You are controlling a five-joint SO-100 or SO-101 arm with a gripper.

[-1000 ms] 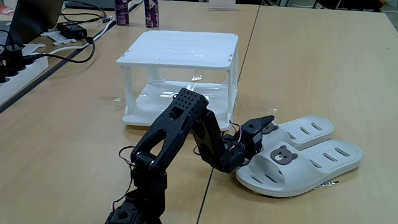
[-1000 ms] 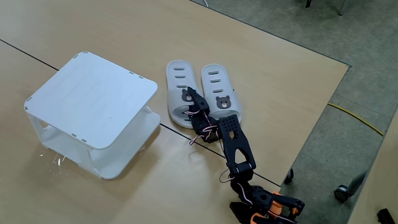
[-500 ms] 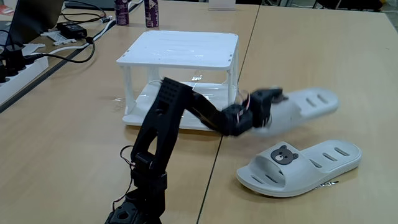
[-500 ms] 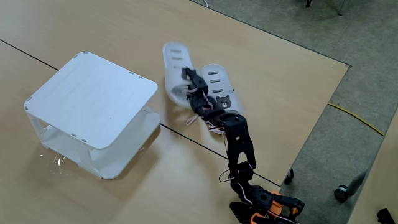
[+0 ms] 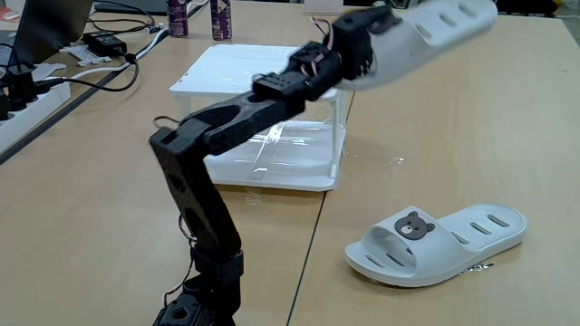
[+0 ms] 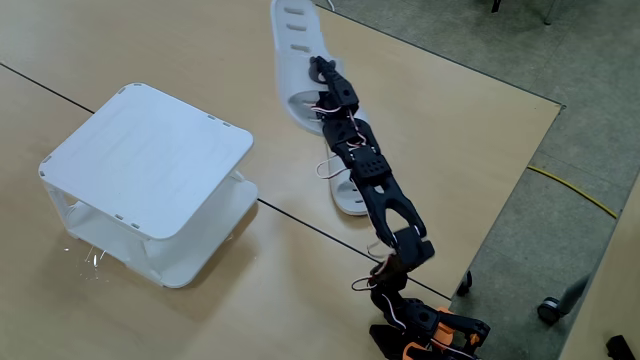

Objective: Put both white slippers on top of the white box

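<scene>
One white slipper (image 5: 439,29) hangs in the air, well above the table and to the right of the white box (image 5: 263,71) in a fixed view. My gripper (image 5: 381,20) is shut on its strap end, with the arm stretched out high. In another fixed view the same lifted slipper (image 6: 293,45) sits above and right of the white box (image 6: 148,158), with my gripper (image 6: 320,72) on it. The other white slipper (image 5: 442,238) lies flat on the table with its bear badge showing; the arm partly covers this slipper (image 6: 347,198) from above.
Two dark bottles (image 5: 220,18) stand behind the box. A power strip (image 5: 27,95) and black cables (image 5: 109,63) lie at the far left. The table's edge (image 6: 510,190) drops to the floor on the right, near the arm's base (image 6: 425,330).
The gripper closed on one slipper where the pair lay and raised it high into the air. The arm has stretched out upward; the other slipper stayed on the table.
</scene>
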